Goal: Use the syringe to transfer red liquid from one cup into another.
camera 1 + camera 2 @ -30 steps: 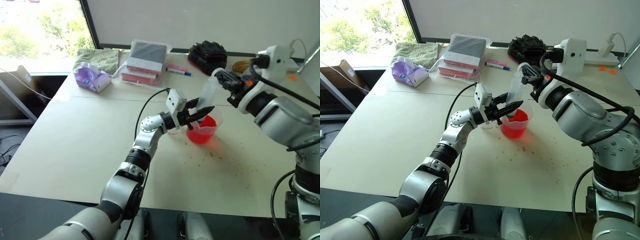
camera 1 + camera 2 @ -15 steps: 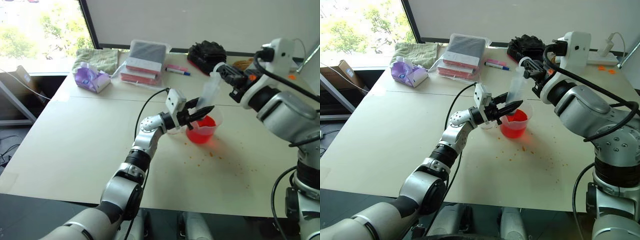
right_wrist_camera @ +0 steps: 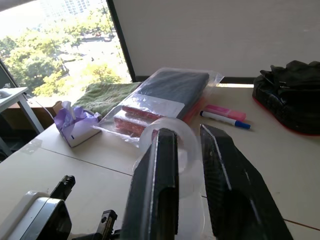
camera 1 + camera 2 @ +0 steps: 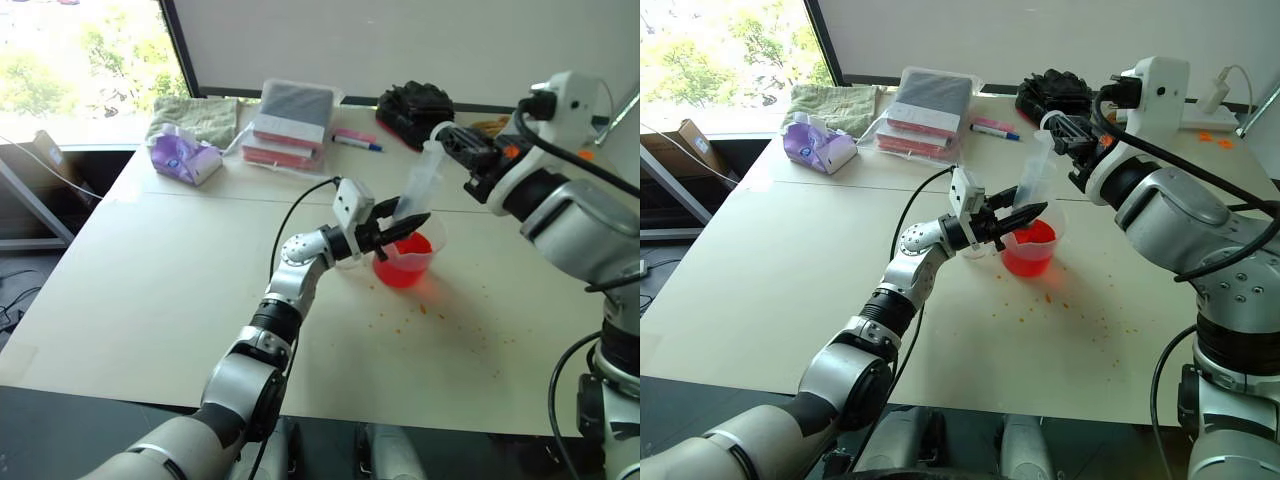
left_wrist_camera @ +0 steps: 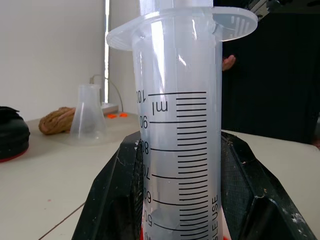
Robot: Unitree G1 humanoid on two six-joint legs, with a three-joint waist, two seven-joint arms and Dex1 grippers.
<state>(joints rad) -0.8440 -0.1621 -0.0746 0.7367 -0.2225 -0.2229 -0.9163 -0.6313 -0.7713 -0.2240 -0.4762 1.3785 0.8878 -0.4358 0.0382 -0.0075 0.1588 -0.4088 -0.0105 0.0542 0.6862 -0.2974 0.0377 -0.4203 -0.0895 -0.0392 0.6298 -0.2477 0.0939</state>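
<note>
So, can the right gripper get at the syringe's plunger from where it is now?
Probably yes. The right gripper is already at the plunger end of the syringe, its fingers parted around the round plunger top, while the left gripper is shut on the barrel over the beaker. Nothing blocks it.

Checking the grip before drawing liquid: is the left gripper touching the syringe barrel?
Touching. In the left wrist view the left gripper has its black fingers pressed against both sides of the syringe barrel, with no gap visible.

Left gripper clamping syringe barrel above beaker holding red liquid; right gripper sitting at plunger end, fingers parted.
</note>
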